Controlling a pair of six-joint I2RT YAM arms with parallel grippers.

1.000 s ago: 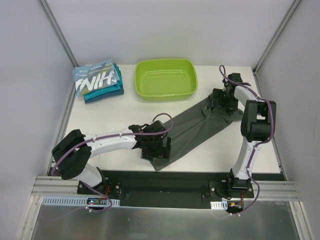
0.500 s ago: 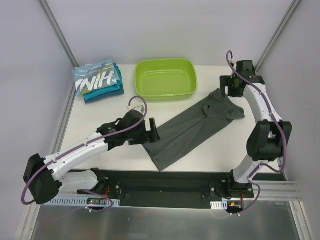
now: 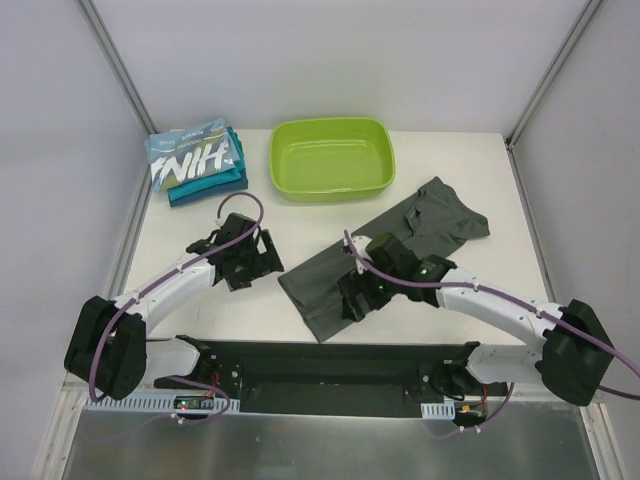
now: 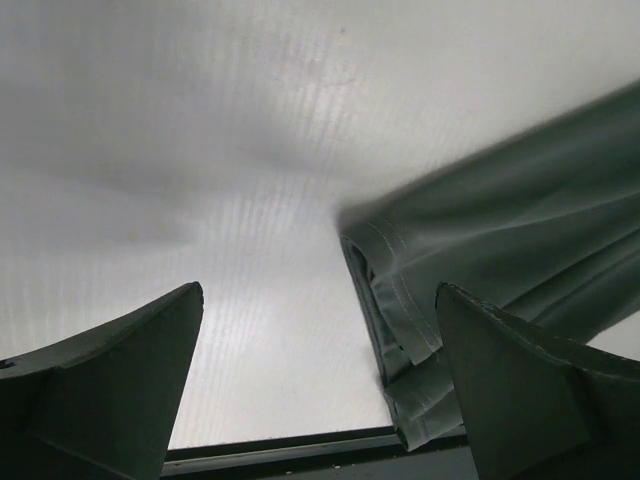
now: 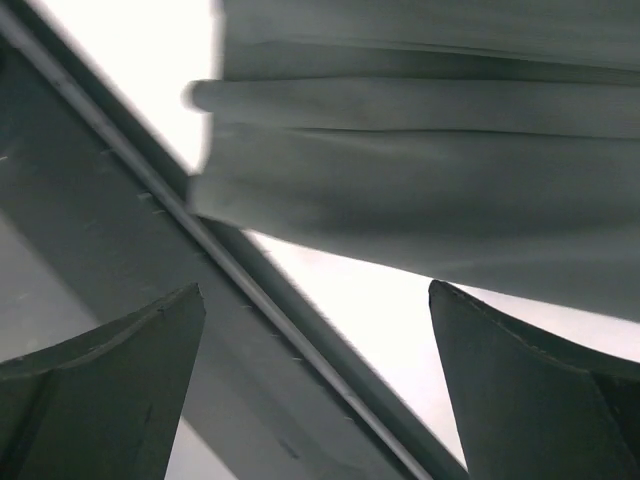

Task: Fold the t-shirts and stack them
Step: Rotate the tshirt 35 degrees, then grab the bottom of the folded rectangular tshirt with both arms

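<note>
A dark grey t-shirt (image 3: 440, 218) lies folded into a long strip, running diagonally from the right of the table down to its front edge. My left gripper (image 3: 262, 258) hovers open just left of the shirt's near end. The left wrist view shows the layered hem (image 4: 420, 300) by the right finger (image 4: 540, 400), with bare table between the jaws (image 4: 318, 290). My right gripper (image 3: 352, 300) hangs open above the near end. Its wrist view shows the grey cloth (image 5: 420, 180) ahead of the open gripper (image 5: 315, 290). Folded t-shirts (image 3: 195, 162), a light blue lettered one over teal ones, are stacked at the back left.
A lime-green tub (image 3: 330, 158) stands at the back centre, close to the shirt's far end. The black base rail (image 3: 330, 360) runs along the table's front edge, right below the shirt's near end. Grey walls enclose the table on three sides.
The left gripper has moved away from the shirt's near end and drawn back to the left. The right arm has swung from the shirt's far end to its near end.
</note>
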